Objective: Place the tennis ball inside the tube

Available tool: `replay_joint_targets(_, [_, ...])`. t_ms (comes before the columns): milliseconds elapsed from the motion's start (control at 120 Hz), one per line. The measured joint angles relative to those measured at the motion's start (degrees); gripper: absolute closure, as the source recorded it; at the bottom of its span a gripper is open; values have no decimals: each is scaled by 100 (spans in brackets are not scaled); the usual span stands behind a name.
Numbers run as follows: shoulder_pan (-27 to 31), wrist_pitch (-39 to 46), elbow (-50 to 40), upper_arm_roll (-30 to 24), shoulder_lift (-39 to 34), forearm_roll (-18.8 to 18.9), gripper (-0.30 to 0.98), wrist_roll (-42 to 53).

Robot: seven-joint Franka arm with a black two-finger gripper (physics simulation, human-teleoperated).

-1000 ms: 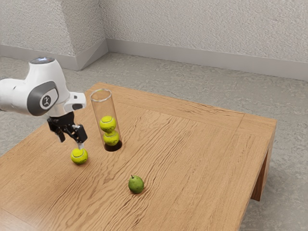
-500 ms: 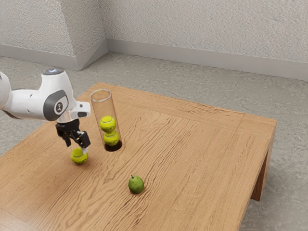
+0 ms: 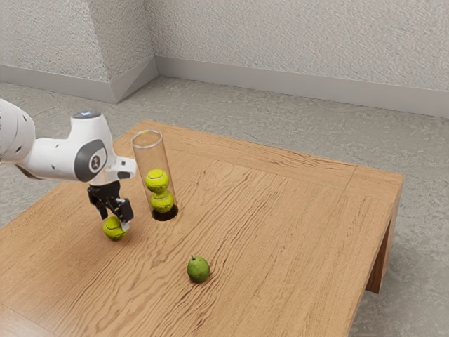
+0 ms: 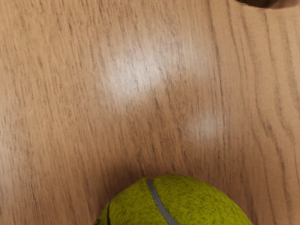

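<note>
The step in hand appears to be grasping the loose tennis ball (image 3: 113, 232), which rests on the wooden worktop (image 3: 280, 225) beside a clear upright tube (image 3: 151, 158) holding two balls (image 3: 157, 181). The black pincer (image 3: 116, 222) is low over it, fingers apart. Next, it should close, then lift above the rim. The far finger's tip is hard to make out; the wrist view cuts off the loose ball.

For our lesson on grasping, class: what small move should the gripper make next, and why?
Probably close the gripper: its fingers stand apart with the loose tennis ball between them, on the table, outside the tube.
</note>
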Motion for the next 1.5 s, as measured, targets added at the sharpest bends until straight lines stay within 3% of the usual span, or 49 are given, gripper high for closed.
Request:
replay_joint_targets(158, [203,7,104,-177,225,-59,1,151])
replay_joint_targets(392, [287,1,150,-250,308,-62,17,238])
replay_joint_targets(692, [581,-115,92,-569,-44,49,28,149])
replay_joint_targets(875, [535,-916,118,-684,-1393,74,31,73])
replay_joint_targets(1017, [465,-1675,381,-713,-1901,19,31,75])
replay_joint_targets(1342, [699,-2969,1771,-1172,-1930,-47,33,85])
replay_joint_targets(1500, [451,-3214,2580,-1230,-1367,-108,33,87])
